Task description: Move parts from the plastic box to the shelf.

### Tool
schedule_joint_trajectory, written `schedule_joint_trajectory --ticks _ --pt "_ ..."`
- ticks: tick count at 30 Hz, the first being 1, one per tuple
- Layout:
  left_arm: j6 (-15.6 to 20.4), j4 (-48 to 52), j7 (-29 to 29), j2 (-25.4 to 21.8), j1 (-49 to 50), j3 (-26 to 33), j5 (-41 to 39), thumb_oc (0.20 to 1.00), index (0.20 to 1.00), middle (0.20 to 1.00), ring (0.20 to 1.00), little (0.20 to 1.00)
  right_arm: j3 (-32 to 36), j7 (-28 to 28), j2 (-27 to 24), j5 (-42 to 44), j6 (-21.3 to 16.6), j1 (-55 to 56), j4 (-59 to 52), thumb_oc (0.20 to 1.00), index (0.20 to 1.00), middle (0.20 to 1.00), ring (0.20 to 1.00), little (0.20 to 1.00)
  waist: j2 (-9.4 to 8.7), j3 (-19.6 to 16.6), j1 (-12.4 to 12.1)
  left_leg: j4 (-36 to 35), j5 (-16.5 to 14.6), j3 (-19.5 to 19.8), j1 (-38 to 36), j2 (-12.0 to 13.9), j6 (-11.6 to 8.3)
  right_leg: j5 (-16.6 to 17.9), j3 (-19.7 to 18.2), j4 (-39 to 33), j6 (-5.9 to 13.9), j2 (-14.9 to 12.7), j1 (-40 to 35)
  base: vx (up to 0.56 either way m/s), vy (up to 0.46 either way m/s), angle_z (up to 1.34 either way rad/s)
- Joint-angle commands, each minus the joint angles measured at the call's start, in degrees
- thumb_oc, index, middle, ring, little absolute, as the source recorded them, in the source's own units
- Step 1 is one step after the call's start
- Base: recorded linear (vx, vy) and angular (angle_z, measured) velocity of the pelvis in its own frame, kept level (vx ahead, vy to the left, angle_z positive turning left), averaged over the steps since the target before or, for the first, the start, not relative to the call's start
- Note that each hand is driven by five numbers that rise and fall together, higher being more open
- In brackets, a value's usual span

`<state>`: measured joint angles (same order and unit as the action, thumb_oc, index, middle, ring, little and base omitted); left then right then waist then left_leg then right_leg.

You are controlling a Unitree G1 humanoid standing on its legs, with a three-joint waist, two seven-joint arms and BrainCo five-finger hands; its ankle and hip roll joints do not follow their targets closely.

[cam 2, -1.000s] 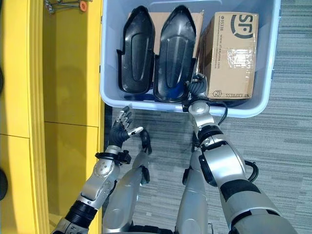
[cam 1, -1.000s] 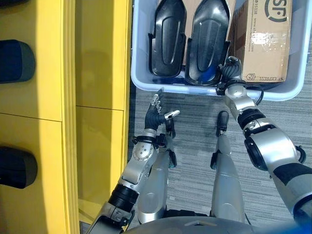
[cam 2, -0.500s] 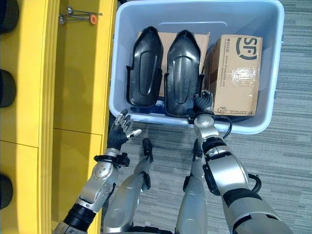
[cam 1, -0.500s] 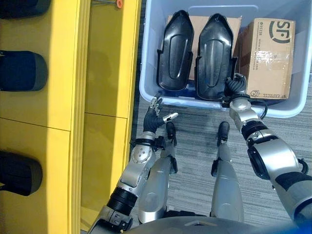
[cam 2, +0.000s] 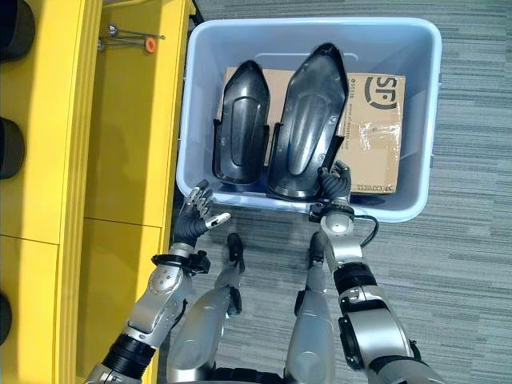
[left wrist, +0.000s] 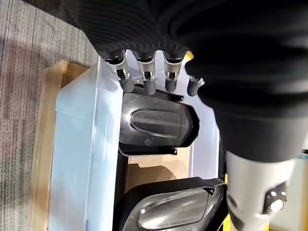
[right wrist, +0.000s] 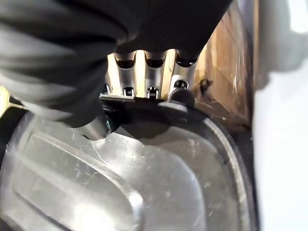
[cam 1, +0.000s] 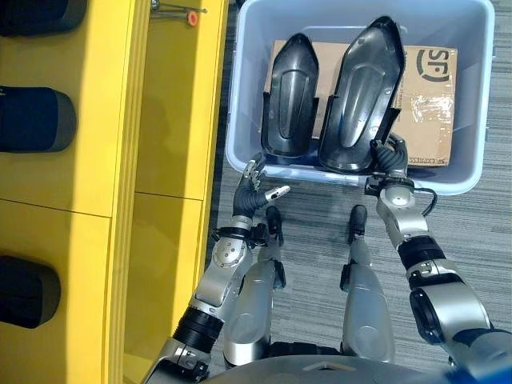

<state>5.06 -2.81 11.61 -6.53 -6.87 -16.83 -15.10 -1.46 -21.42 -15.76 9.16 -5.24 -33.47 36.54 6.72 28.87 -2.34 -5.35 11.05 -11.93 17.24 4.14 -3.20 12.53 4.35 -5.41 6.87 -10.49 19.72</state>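
**Ana:** Two black moulded parts stand side by side in the plastic box (cam 2: 436,120), at the upper middle of the frame. The right hand (cam 2: 335,182) has its fingers curled over the near edge of the right-hand black part (cam 2: 310,120), and that part sits tilted, its far tip higher than its neighbour's.

**Ben:** So the lift is under way. Is the hold good?

**Ana:** I'd call it shallow. In the right wrist view the fingers (right wrist: 149,72) hook over the rim of the shell with the thumb pressing the glossy face, so it's a pinch on one end of a long piece. I'd judge it likely to swing or slip if it is raised fast.

**Ben:** And the left hand (cam 2: 196,216)?

**Ana:** Relaxed and spread, holding nothing, just outside the box's near left corner, close to the left-hand black part (cam 2: 244,120). It looks well placed to come in and steady the lifted shell from the side.

**Ben:** What's in the way?

**Ana:** The cardboard carton (cam 2: 376,132) lies in the box behind and to the right of the parts, touching or nearly touching the held one, and the box wall is just below the hand. Best to draw the part straight up until its lower end clears the rim, then swing it left.

**Ben:** Toward the yellow shelf (cam 2: 48,200)?

**Ana:** Yes, down the left side of the frame. Dark parts (cam 1: 36,120) already sit in its bays there.
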Motion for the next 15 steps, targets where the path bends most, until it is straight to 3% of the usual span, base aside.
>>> schedule_joint_trajectory --ticks 1,9,15 --pt "1.59 1.06 -0.36 -1.45 -1.4 1.12 1.15 1.0 1.0 1.0 1.0 1.0 1.68 1.3 0.64 -3.04 -2.89 -0.47 -6.83 0.2 0.2 0.2 0.2 0.2 -0.9 0.92 0.2 1.73 -5.56 -0.59 -4.66 -1.89 -3.09 -1.19 2.54 0.41 -0.68 1.26 -4.82 0.0 0.0 0.0" --pt "1.59 -0.06 -1.44 -1.82 -0.34 0.75 1.53 1.0 1.0 1.0 1.0 1.0 3.44 3.14 2.86 -4.03 -3.69 3.16 -21.66 0.2 0.2 0.2 0.2 0.2 -1.67 -0.3 0.74 2.12 -6.25 -0.77 -7.95 -1.85 -2.78 -1.62 2.93 0.41 -0.85 1.41 -8.21 0.0 -0.009 0.02" --pt "1.3 -0.3 -2.64 -2.1 1.55 1.86 1.77 1.0 1.0 1.0 1.0 1.0 4.46 7.34 5.46 -3.12 -4.08 12.1 -33.73 0.2 0.2 0.2 0.2 0.2 -2.63 -2.72 1.57 3.05 -6.91 -0.78 -10.86 -1.37 -2.74 -2.49 3.68 0.41 -1.33 1.67 -11.69 0.03 -0.029 0.0"
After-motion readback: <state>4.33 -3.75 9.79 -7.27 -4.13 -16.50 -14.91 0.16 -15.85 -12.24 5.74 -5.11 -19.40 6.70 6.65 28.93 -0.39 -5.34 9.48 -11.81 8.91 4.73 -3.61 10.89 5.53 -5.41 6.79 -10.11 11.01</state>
